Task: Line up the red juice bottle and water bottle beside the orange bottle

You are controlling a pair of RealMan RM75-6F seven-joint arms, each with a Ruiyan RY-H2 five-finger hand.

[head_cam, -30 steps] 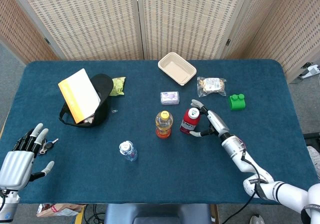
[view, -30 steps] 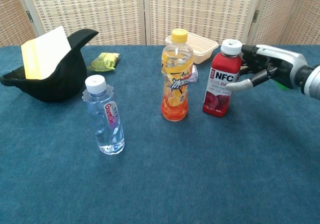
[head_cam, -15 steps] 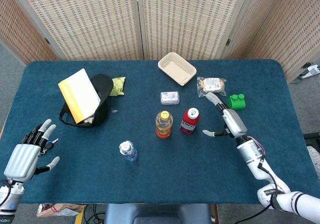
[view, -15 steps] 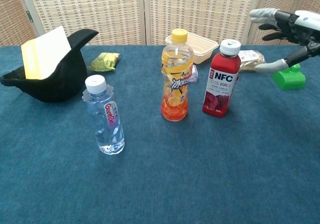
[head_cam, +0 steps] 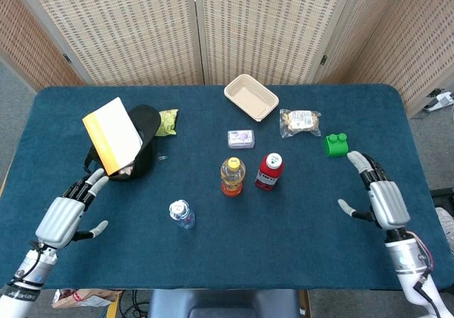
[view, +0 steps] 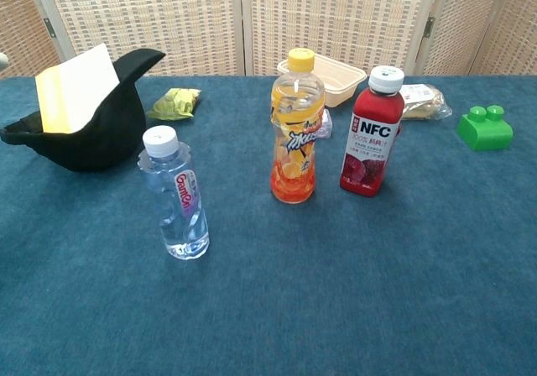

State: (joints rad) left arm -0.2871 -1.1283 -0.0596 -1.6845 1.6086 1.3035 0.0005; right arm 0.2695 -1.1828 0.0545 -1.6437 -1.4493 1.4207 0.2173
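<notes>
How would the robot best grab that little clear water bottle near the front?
Probably around the middle of the water bottle, at the label, where the upright body is round and even. The left hand is nearer and open, so it likely comes in from the bottle's left side, away from the orange bottle.

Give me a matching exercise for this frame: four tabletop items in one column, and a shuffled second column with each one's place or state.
Items:
1. red juice bottle
2. water bottle
3. green block
4. tan tray

Places or states:
A. stands alone, nearer the table's front edge and left of the other two bottles
B. empty, at the back of the table
C. upright just right of the orange bottle
D. right of the snack bag, near the right edge

Pairs: 1-C, 2-A, 3-D, 4-B
</notes>
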